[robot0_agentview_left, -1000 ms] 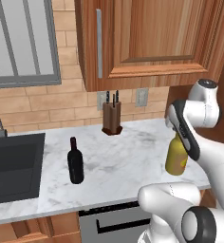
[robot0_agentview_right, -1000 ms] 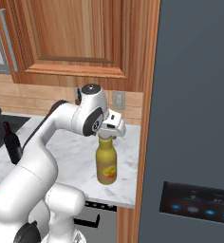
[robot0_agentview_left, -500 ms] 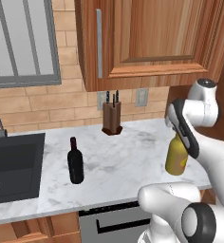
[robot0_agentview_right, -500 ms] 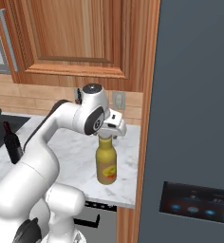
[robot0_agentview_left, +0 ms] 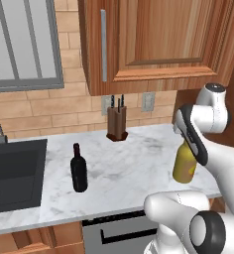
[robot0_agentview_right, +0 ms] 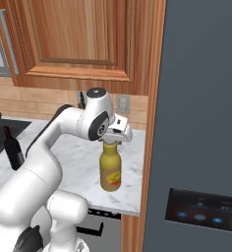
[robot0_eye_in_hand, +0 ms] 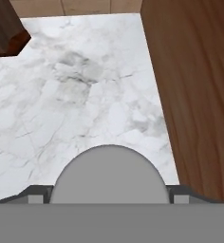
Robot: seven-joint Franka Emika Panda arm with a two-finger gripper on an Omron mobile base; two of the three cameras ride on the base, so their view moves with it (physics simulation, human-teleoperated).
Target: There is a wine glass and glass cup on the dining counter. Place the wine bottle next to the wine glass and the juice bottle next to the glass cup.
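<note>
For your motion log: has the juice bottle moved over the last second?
No. The juice bottle stands at the same spot relative to the knife block.

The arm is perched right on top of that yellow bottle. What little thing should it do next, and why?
Probably close the gripper on the juice bottle's neck. The hand sits straight over the cap with the bottle upright on the marble counter, so a grip seems to come before any lift.
</note>
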